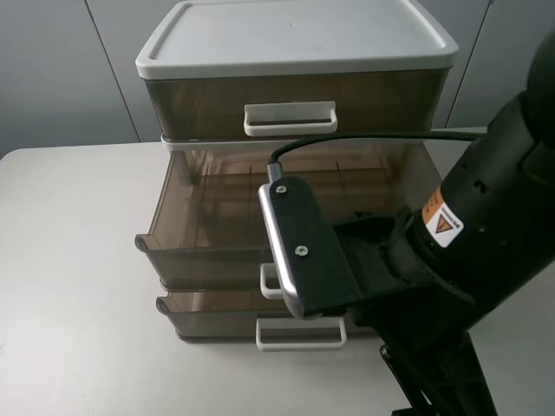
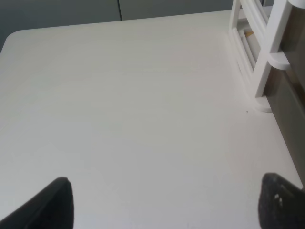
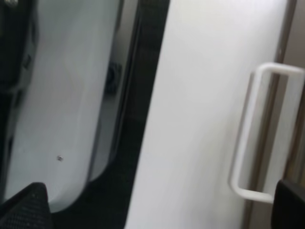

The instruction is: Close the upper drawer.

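Observation:
A three-drawer cabinet (image 1: 295, 39) with smoky brown drawers and a white top stands at the back of the table. Its top drawer (image 1: 290, 102) sits flush, with a white handle (image 1: 290, 119). The middle drawer (image 1: 204, 247) is pulled far out and looks empty. The bottom drawer (image 1: 212, 319) sticks out slightly. My right arm (image 1: 486, 234) reaches in front of the open drawer, and its wrist camera (image 1: 303, 251) hides the gripper. In the right wrist view the right gripper (image 3: 157, 210) is open and empty, with a white drawer handle (image 3: 248, 133) close ahead. My left gripper (image 2: 167, 205) is open over bare table.
The white table (image 1: 69, 277) extends left of the cabinet. The cabinet's white side frame (image 2: 267, 57) shows in the left wrist view, off to one side of the left gripper. A black cable (image 1: 373, 137) runs from the right arm across the open drawer.

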